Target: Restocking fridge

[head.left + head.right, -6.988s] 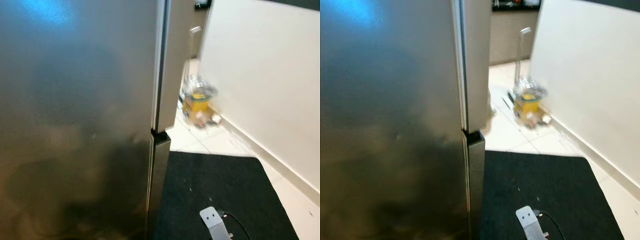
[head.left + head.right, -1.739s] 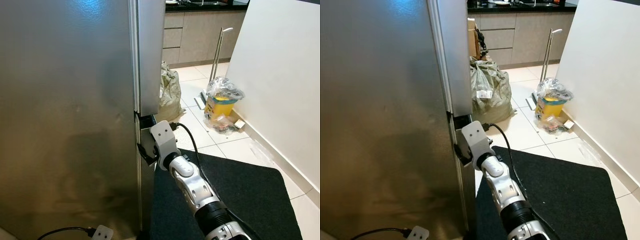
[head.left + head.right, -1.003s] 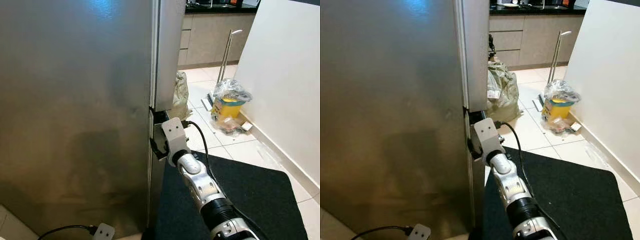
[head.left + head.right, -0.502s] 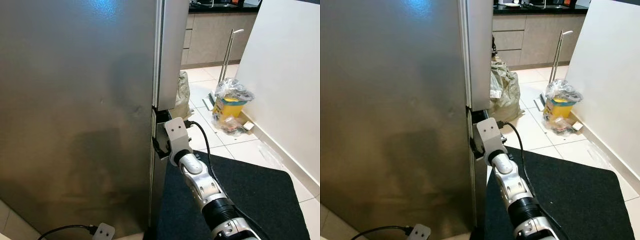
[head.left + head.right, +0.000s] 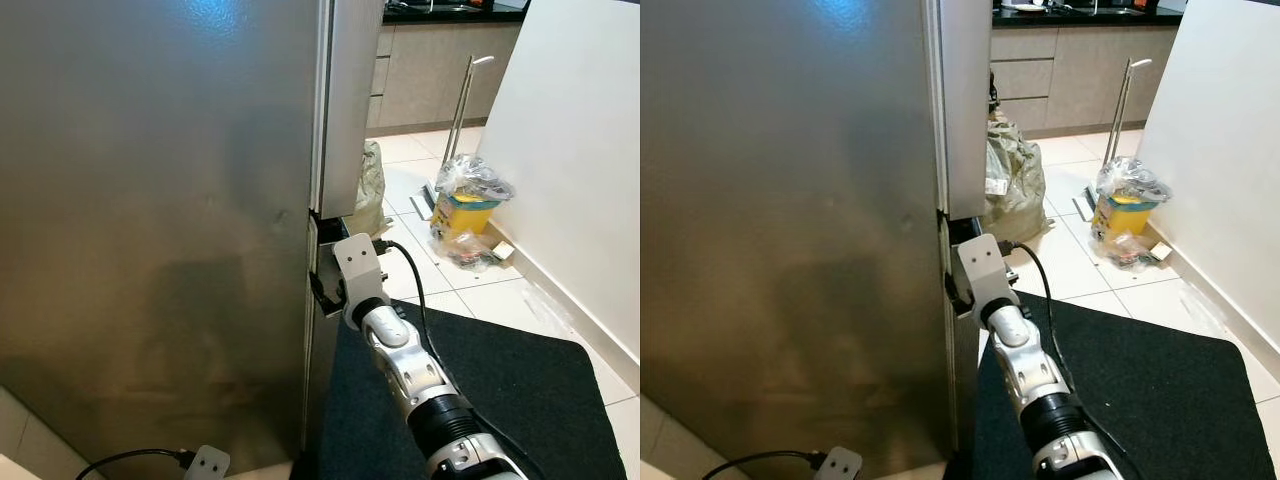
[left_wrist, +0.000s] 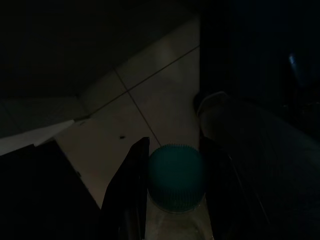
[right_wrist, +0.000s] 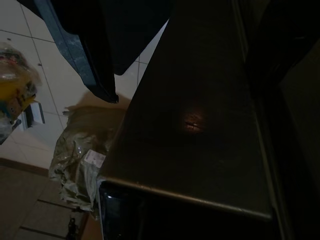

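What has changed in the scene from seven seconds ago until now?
The right arm, then low with only its wrist in view, has risen, and the right gripper now reaches into the gap between the upper and lower fridge doors. The robot's view has also shifted. The doors stay shut. In its wrist view, the left gripper holds a teal-capped bottle.

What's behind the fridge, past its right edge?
Past the fridge a bulging olive bag sits on the tiled floor, partly hidden by the door edge. Farther back stand grey cabinets. The fridge body covers everything further left.
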You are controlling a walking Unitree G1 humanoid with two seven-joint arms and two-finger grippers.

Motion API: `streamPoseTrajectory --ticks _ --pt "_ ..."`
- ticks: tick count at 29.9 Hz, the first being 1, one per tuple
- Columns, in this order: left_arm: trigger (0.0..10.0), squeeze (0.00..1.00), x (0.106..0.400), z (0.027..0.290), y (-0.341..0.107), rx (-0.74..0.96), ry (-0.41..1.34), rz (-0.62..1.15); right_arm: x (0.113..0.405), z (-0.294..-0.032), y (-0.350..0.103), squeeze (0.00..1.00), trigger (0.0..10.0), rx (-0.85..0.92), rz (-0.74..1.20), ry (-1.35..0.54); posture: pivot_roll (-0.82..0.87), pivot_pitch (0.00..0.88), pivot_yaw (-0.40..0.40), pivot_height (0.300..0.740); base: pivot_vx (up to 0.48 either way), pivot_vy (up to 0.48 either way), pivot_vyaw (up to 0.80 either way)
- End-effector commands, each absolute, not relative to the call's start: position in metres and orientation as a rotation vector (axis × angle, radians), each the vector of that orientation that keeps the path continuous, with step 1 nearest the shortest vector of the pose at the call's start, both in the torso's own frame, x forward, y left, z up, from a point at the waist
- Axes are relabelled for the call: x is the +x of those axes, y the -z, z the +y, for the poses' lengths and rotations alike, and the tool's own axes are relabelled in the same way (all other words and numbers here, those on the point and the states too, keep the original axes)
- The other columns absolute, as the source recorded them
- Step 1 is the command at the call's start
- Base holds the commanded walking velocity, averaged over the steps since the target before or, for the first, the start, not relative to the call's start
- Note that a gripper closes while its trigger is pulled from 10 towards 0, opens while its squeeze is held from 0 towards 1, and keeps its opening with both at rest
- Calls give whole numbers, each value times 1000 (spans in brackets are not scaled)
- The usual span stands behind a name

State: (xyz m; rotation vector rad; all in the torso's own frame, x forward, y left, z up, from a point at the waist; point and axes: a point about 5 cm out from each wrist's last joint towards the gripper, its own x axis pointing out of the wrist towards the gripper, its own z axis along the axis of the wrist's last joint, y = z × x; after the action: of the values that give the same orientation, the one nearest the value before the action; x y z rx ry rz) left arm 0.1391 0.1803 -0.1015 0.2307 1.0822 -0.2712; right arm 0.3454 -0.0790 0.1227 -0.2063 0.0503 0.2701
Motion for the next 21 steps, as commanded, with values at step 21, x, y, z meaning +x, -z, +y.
streamPoseTrajectory --ticks 21 --pt "10000 0 113 178 111 217 296 1186 357 -129 -127 0 10000 -221 59 -7 -44 36 -15 740 0 0 0"
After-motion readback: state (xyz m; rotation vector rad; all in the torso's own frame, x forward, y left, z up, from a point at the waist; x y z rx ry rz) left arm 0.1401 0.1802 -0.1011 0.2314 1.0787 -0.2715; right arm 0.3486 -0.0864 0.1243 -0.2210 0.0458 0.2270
